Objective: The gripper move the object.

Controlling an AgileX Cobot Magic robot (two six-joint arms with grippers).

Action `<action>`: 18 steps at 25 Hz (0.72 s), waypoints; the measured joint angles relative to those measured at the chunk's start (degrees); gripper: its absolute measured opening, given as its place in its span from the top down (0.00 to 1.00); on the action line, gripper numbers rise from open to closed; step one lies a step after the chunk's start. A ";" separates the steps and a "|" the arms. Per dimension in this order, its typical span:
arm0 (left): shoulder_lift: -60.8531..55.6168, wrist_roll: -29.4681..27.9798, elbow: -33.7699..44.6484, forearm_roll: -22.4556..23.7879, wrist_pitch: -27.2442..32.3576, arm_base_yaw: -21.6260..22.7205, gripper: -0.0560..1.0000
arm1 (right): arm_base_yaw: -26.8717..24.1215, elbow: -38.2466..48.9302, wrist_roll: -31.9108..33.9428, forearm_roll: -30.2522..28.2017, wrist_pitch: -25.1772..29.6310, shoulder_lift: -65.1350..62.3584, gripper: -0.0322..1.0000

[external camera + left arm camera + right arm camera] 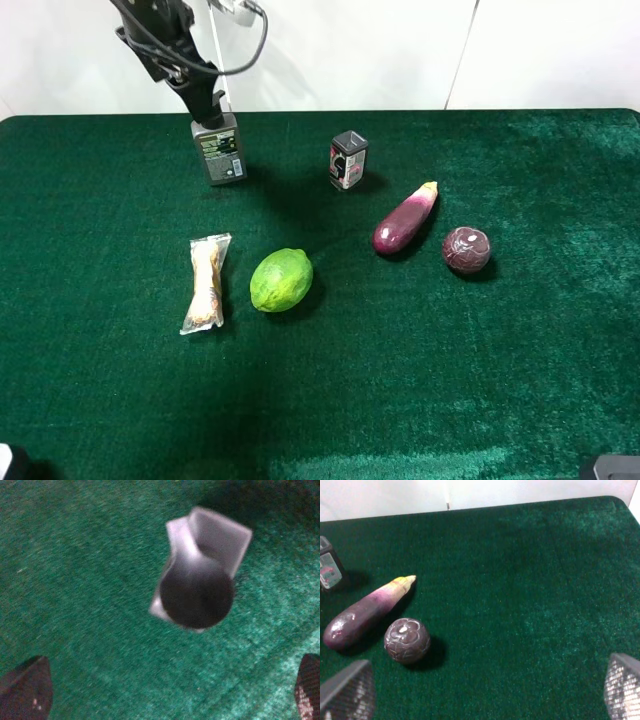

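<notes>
Hovering over the pump bottle (220, 150), left gripper (167, 690) gapes, holding nothing; an off-centre squeeze could topple the bottle toward the nearby black can (348, 160).

Three camera views of one green table (480, 380).
High camera: from the near edge, looking down at an angle, near part of the top out of frame. Left wrist: close, straight down on the bottle (197, 580) near the far edge. Right wrist: low and oblique, facing the far right corner; shares eggplant (365, 612), ball (406, 640) and can (329, 570) with the high view.
</notes>
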 joint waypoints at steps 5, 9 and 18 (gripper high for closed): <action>2.37 1.87 -0.28 -1.13 -0.53 -0.11 0.02 | 0.00 0.00 0.00 0.00 0.00 0.00 0.30; 3.92 2.68 -0.61 -1.21 -2.52 -0.42 0.02 | 0.00 0.00 0.00 0.00 0.00 0.00 0.30; 7.67 4.11 -1.01 -1.46 -5.96 -1.59 0.02 | 0.00 0.00 0.00 0.00 0.00 0.00 0.30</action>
